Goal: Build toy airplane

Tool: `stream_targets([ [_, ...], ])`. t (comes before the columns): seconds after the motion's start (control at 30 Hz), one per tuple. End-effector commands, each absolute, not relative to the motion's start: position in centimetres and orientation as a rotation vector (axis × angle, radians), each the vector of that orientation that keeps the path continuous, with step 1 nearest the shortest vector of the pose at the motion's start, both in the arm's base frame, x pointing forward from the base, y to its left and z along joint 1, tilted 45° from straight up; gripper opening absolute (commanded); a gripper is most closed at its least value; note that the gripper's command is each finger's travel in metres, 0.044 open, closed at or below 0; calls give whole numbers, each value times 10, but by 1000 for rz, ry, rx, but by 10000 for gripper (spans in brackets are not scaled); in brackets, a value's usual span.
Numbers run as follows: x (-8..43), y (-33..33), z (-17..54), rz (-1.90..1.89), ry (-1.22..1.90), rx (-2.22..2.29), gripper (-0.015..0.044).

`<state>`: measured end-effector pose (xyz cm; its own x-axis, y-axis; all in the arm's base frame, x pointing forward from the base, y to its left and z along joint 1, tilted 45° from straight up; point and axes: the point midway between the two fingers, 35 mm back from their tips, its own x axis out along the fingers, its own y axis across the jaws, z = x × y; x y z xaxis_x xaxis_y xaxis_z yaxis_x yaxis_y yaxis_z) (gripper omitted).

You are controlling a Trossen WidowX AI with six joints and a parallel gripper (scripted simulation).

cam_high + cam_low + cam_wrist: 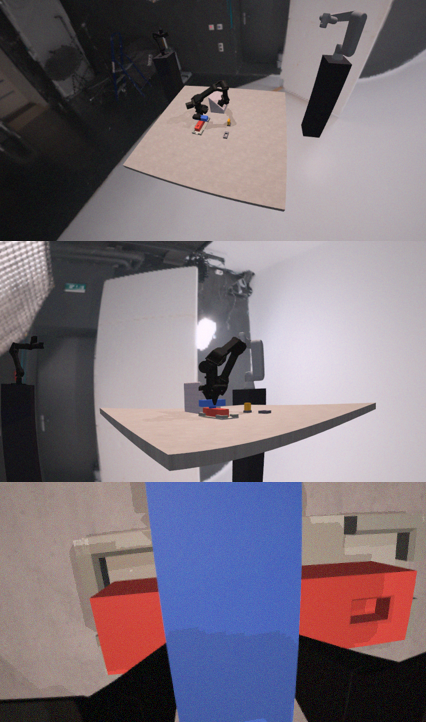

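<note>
The red fuselage (199,126) (215,411) (131,627) lies lengthwise in the pale cradle (221,416) (82,577) and looks level. Its tail socket (370,609) shows empty in the wrist view. My gripper (200,117) (214,403) (226,645) is shut on the blue wing (204,118) (203,402) (230,572), which lies crosswise just above the fuselage. The wing's tab shows under it in the exterior view, close to the fuselage top; whether it is in the socket cannot be told. The wing hides the wing socket. The yellow tail fin (228,121) (247,406) stands upright in a dark holder (247,411).
A small grey holder (225,134) (264,411) with an opening lies near the tail fin, off to the cradle's side. A tall grey wedge (215,107) (192,397) stands behind the cradle, near the arm. All stand on the light table (209,167) (185,432).
</note>
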<state>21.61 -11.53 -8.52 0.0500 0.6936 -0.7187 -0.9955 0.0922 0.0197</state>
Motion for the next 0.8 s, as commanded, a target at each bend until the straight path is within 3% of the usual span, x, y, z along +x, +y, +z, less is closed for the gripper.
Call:
stream_targets([
  [0.0, 216, -116, -85, 1401, 662, -577, 83],
  [0.07, 216, -116, -85, 1401, 662, -577, 30],
  [0.57, 216, -116, -85, 1401, 662, -577, 424],
  [0.77, 216, -116, -85, 1401, 662, -577, 440],
])
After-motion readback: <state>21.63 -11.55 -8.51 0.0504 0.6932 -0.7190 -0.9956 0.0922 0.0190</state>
